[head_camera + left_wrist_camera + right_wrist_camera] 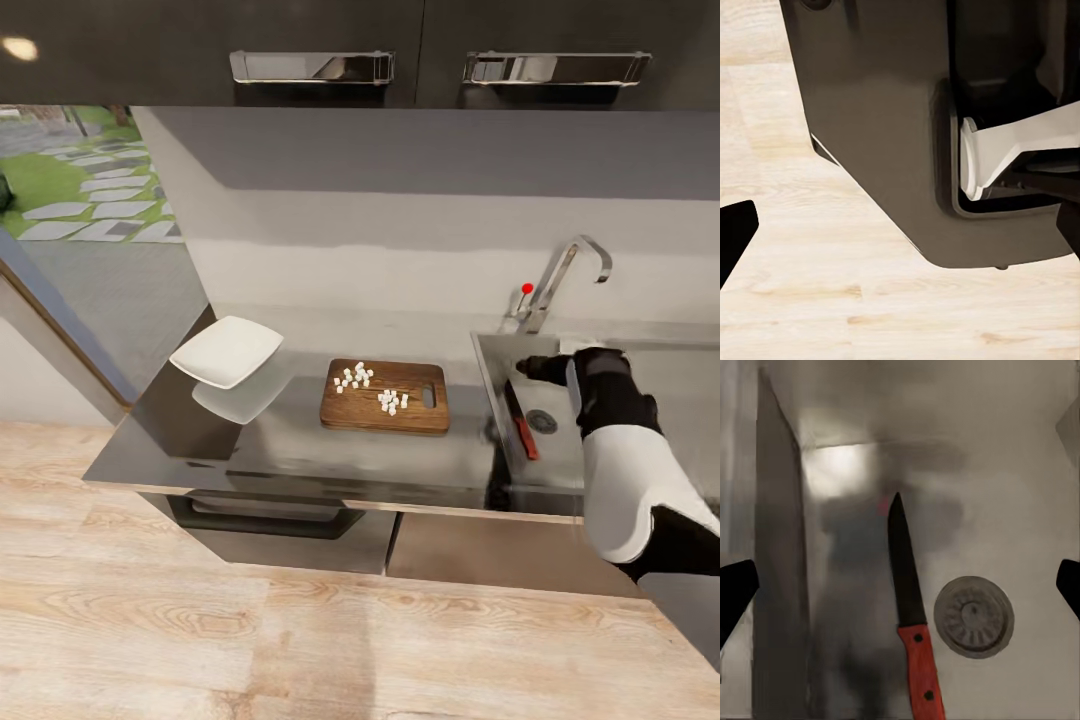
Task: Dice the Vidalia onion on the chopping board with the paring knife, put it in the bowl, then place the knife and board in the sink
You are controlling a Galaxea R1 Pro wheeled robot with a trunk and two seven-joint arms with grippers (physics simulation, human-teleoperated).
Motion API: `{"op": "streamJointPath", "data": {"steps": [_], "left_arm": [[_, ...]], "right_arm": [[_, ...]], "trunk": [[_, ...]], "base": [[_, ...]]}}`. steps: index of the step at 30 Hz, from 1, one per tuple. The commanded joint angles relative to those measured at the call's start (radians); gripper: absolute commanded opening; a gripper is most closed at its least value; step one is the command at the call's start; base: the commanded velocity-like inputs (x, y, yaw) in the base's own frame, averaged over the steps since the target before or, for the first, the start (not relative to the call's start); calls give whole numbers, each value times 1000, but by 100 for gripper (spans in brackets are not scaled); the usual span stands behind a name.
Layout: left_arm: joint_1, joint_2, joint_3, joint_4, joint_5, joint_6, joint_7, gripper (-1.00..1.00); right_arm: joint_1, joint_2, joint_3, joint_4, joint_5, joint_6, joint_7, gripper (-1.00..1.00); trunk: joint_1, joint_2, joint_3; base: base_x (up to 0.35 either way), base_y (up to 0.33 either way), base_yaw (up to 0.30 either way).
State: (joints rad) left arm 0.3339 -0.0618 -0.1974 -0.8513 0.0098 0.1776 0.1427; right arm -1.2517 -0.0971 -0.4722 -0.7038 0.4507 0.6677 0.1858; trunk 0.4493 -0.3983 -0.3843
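Note:
The dark wooden chopping board (385, 417) lies on the grey countertop (300, 445) with two small heaps of white diced onion (355, 377) on it. To its left, near the counter's end, the white squarish bowl (227, 350) holds nothing. The paring knife (520, 422) lies on the floor of the sink (490, 375); its handle is red and its blade dark, and the knife (907, 592) rests beside the round drain (973, 616). My right gripper (527, 368) hangs open above the knife, not touching it. My left gripper (900, 225) is open over the floor.
The chrome tap (570, 265) with its red-tipped lever rises behind the sink. Dark upper cabinets with chrome handles (312, 67) hang overhead. The counter ends at the left by a window. My own dark base (892, 135) stands on the light wood floor (832, 300).

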Motion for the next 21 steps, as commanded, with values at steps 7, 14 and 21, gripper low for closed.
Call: {"op": "streamJointPath", "data": {"steps": [7,14,21], "left_arm": [[0,1,-2,-3,1,6,6,100],[0,2,-3,-3,1,5,5,100],[0,2,-2,-2,4,5,5,100]], "right_arm": [[260,165,1,-536,5,58,94,100],[335,240,30,-592,14,62,107,100],[367,272,94,-594,16,58,106,100]], "trunk": [[1,-2,-2],[1,-2,-2],[1,-2,-2]], "base": [[0,0,0],[0,0,0],[0,0,0]]}}
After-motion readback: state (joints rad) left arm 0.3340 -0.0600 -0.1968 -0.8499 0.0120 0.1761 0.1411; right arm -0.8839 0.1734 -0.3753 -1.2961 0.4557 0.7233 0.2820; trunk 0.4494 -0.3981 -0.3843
